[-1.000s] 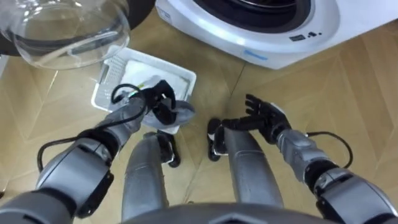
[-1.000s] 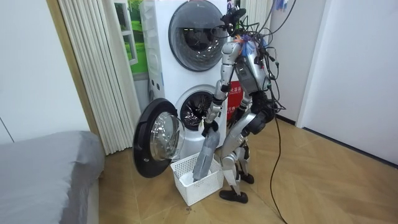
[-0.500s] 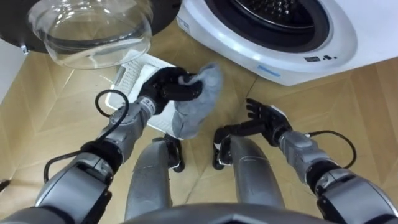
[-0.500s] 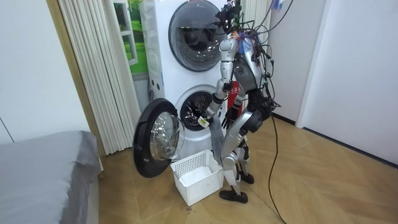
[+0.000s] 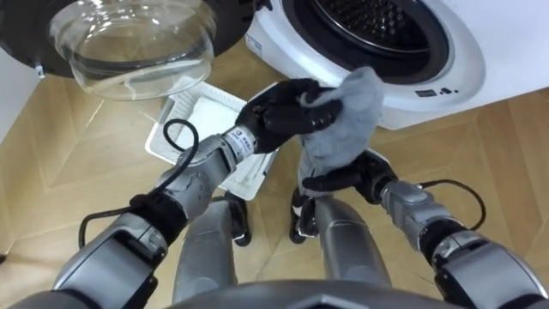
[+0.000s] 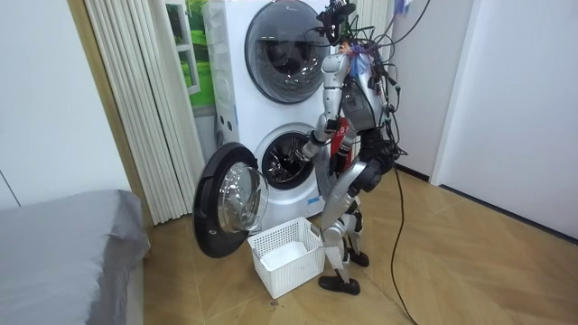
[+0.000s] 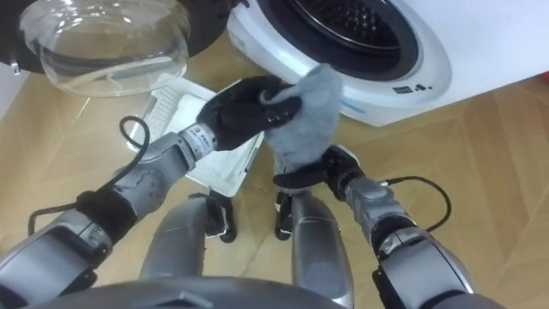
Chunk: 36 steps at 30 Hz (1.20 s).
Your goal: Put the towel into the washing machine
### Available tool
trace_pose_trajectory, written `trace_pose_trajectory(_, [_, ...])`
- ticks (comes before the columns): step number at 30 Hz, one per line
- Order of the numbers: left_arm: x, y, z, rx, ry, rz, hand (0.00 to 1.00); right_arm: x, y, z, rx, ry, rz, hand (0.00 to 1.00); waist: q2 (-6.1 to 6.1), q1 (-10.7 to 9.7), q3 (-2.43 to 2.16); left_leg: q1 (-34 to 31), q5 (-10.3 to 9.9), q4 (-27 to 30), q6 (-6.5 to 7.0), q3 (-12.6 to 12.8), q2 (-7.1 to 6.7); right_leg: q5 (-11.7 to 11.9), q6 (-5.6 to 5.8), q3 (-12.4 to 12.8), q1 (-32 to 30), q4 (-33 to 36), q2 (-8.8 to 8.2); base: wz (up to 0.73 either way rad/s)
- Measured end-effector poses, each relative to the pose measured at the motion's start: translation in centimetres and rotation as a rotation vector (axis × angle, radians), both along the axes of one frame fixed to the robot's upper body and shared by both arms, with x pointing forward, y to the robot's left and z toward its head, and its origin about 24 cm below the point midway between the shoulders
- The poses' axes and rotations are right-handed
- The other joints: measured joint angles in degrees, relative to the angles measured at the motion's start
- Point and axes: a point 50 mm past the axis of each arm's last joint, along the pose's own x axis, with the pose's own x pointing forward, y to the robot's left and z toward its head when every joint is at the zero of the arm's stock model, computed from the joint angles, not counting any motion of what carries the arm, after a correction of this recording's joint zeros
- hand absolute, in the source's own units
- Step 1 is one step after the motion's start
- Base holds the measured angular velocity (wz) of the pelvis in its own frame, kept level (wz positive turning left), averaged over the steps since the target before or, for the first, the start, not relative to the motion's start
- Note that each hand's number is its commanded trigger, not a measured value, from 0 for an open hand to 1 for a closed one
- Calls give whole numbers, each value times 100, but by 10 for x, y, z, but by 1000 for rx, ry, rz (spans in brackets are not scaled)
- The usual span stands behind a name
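My left hand is shut on a grey towel, bunched in its fingers and hanging down in front of the washing machine's lower rim. The open drum lies just above and beyond the towel. My right hand is lower, under the hanging towel and partly hidden by it, its fingers stretched out. In the room view I stand right before the lower washing machine, with my left hand raised at the opening.
A white plastic basket sits on the wooden floor to my left, below the machine. The round glass door stands swung open at the upper left. A second machine is stacked above.
My left hand has lifted the towel out of the basket and carried it up and to the right, close to the drum opening. The right hand has stayed low.
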Motion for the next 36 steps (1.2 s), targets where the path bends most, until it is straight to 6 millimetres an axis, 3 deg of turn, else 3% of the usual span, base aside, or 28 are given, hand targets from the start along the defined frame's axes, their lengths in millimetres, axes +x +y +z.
trace_pose_trajectory(6, [7, -9, 10, -44, -16, -4, 100, -2, 1, -2, 8, 10, -15, 0, 13, 10, -8, 12, 3, 12, 6, -38, 4, 7, 10, -26, 41, 0, -2, 3])
trace_pose_trajectory(7, [9, -11, 12, -56, -22, -5, 100, -2, 0, -2, 6, 10, -13, 39, 17, 7, -10, 12, 8, 7, 13, -39, 2, 8, 13, -37, 44, 1, -11, 4])
trace_pose_trajectory(8, [10, -12, 15, -69, -26, -6, 100, -2, 0, -2, 7, 11, -13, 100, 17, 6, -10, 10, 11, 7, 16, -46, 2, 9, 13, -45, 46, 1, -13, 4])
trace_pose_trajectory(16, [13, -27, 30, -215, -20, 2, 100, -6, 5, -5, 46, 38, -52, 100, 21, 5, -12, 6, 17, -1, 8, -48, 4, 2, 2, -62, 32, 13, -19, 1])
trace_pose_trajectory(31, [17, -24, 34, -305, 19, 44, 100, -7, -1, -6, 51, 56, -68, 100, 59, 54, -34, 36, 43, -170, -19, -18, -5, 11, -7, -60, 32, -125, -9, 0])
trace_pose_trajectory(32, [17, -24, 34, -308, 21, 45, 79, -7, -1, -6, 52, 57, -66, 100, 61, 67, -34, 45, 45, -174, -21, -11, -5, 11, -7, -51, 35, -134, -5, -5])
trace_pose_trajectory(33, [17, -24, 34, -312, 23, 47, 32, -7, -1, -6, 52, 58, -66, 100, 69, 86, -38, 58, 51, -177, -30, -10, -4, 13, -10, -45, 47, -164, 5, -3])
trace_pose_trajectory(34, [17, -24, 34, -317, 25, 50, 0, -8, -1, -6, 53, 60, -66, 100, 69, 110, -38, 71, 56, -191, -37, -10, -3, 14, -11, -45, 61, -181, 10, 0])
trace_pose_trajectory(36, [17, -23, 34, -326, 31, 56, 0, -8, -2, -6, 50, 60, -66, 100, 69, 153, -38, 84, 60, -218, -44, -7, -6, 14, -11, -41, 68, -196, 12, 0])
